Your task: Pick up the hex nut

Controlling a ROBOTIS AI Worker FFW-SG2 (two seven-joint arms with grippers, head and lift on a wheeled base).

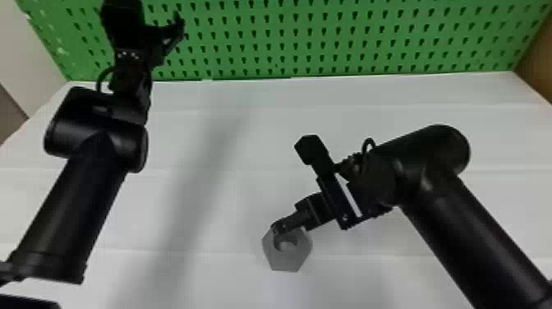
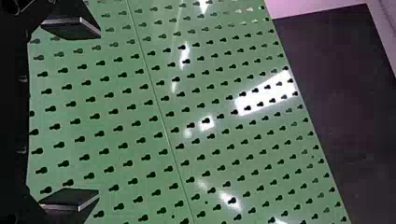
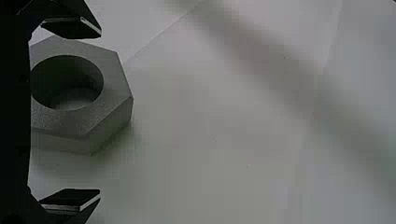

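My right gripper (image 1: 283, 228) is over the far edge of the grey hex nut (image 1: 297, 257), which lies flat on the white surface. In the right wrist view, the fingers of the right gripper (image 3: 74, 114) stand wide apart and the hex nut (image 3: 112, 77) shows between and beyond them, closer to one finger, not gripped. Parked at the far left, my left gripper (image 1: 164, 28) is raised in front of the green board. Nothing is between the spread fingers of the left gripper (image 2: 72, 114) in the left wrist view.
A green pegboard (image 1: 349, 41) stands along the back of the white work surface (image 1: 263, 135). A brown panel (image 1: 538, 53) rises at the right edge, and a pale wall (image 1: 24, 53) at the left. Both black arms reach in over the surface.
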